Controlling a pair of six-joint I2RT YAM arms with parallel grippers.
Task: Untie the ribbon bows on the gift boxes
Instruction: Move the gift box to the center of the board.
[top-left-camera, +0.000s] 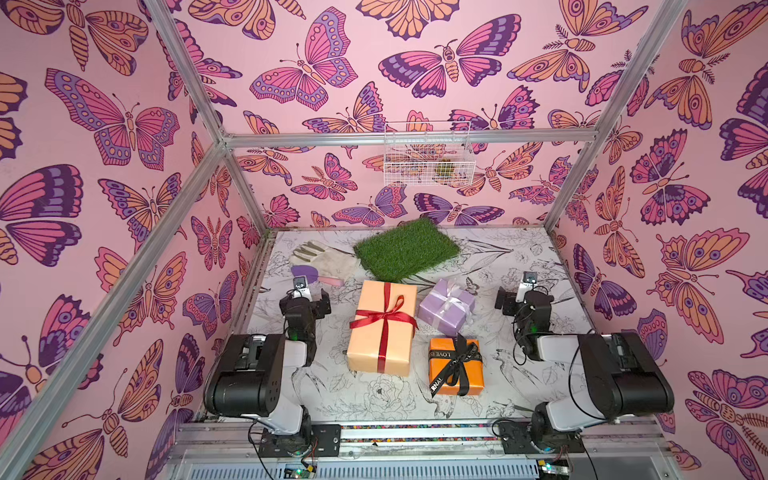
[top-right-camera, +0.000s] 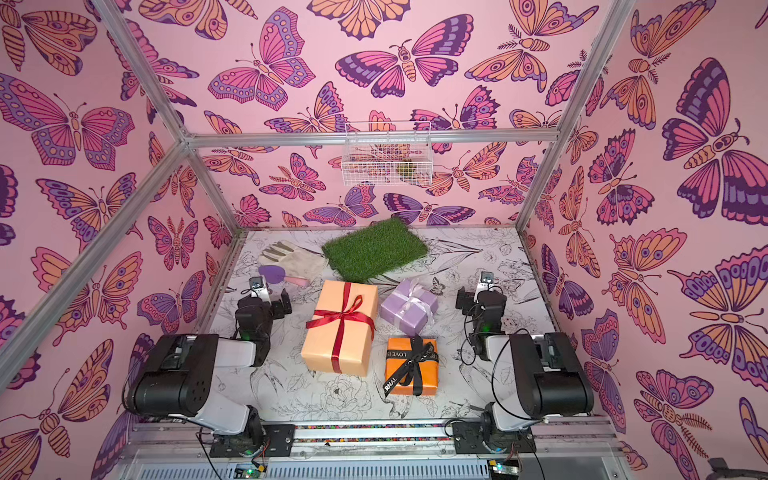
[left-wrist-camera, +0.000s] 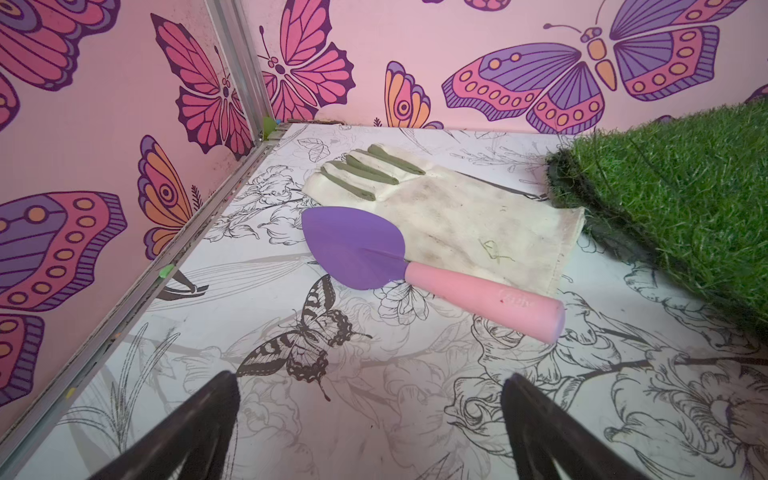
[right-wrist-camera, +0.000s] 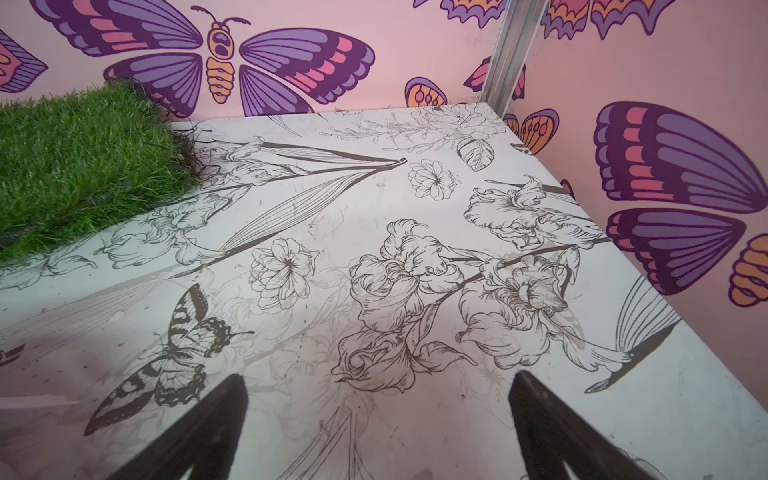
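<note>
In both top views the peach-tan gift box (top-left-camera: 380, 353) lies mid-table, its red satin bow (top-left-camera: 384, 318) tied. The lilac box (top-left-camera: 436, 316) with its pale satin bow (top-left-camera: 451, 300) sits at the peach-tan box's 2 o'clock, and the orange box (top-left-camera: 442, 374) with its black lettered bow (top-left-camera: 459, 357) at 4 o'clock, both bows tied. A green turf mat (top-left-camera: 407, 249) lies at 12 o'clock, a gardening glove (top-left-camera: 328, 259) and a purple trowel (top-left-camera: 309, 275) at 11 o'clock. The left gripper (top-left-camera: 305, 301) hangs at 9 o'clock and the right gripper (top-left-camera: 524, 297) at 3 o'clock, both apart from the boxes. In the left wrist view the left gripper (left-wrist-camera: 370, 376) is spread wide over the floral tabletop (left-wrist-camera: 395, 424), facing the trowel, which overlaps the glove, with the mat beside them. In the right wrist view the right gripper (right-wrist-camera: 380, 374) is spread wide over the tabletop, a corner of the mat ahead.
</note>
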